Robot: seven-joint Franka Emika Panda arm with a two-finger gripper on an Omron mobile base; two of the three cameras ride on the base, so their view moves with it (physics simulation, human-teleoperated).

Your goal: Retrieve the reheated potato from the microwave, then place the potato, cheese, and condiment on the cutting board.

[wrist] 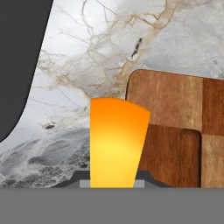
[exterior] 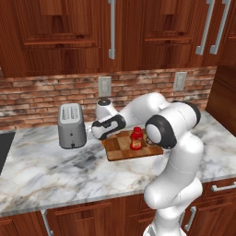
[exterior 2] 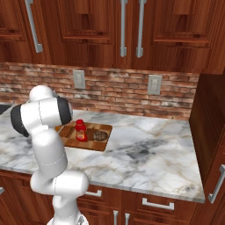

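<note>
The cheese (wrist: pixel 117 142), an orange-yellow wedge, is being held between the jaws of the gripper (wrist: pixel 113 183), which are closed narrowly on it. In the hand view the wedge is being carried over the marble counter (wrist: pixel 87 65), just beside a rounded corner of the cutting board (wrist: pixel 175 113). On the board (exterior: pixel 120 146) the red bottle (exterior: pixel 136 138) is standing upright, and in the right base view the potato (exterior 2: pixel 100 136) is lying on the board beside the bottle (exterior 2: pixel 80 130). A silver toaster (exterior: pixel 72 125) is being shown on the counter to the left of the board, well apart from it.
</note>
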